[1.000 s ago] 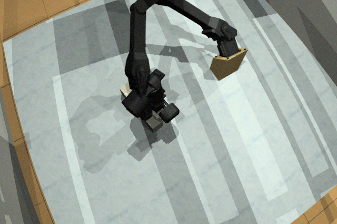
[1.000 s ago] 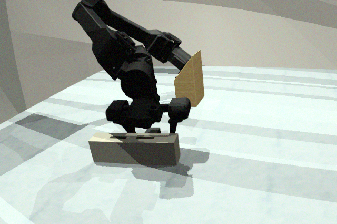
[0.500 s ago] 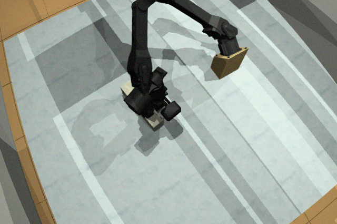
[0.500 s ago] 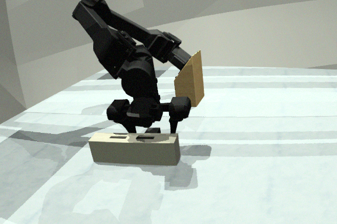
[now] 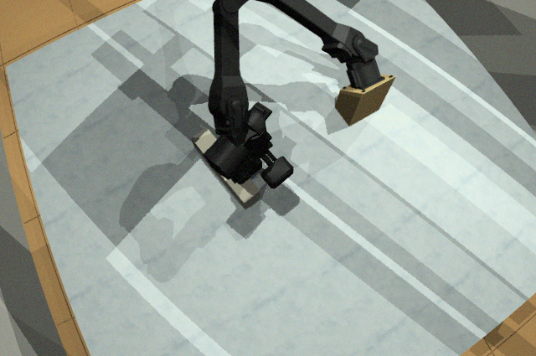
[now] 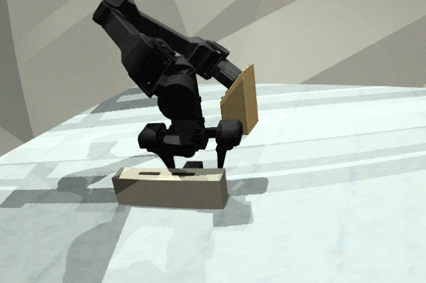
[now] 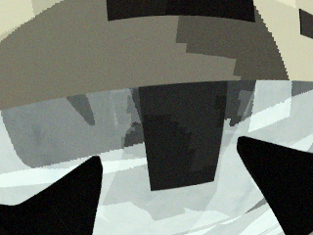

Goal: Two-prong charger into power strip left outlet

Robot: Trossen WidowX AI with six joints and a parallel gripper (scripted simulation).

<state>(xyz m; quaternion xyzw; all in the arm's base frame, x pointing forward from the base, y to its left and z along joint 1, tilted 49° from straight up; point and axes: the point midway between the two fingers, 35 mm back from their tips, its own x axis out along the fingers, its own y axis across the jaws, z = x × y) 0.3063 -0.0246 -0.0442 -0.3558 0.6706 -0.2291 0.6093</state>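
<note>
One charger (image 6: 194, 164) (image 7: 183, 139), below the open tool (image 5: 249, 166) (image 6: 196, 166) (image 7: 172, 155)

From above, the arm's hand (image 5: 242, 155) hides the middle of the power strip (image 5: 250, 193) (image 6: 170, 193) (image 7: 122, 59); only its ends show, toward ten and five o'clock. From the side, a dark block (image 6: 194, 164) (image 7: 183, 137) has its lower part hidden behind the strip (prongs can't be made out). In the close view, the fingers run off at seven and five o'clock, and twelve o'clock crops the strip.
</note>
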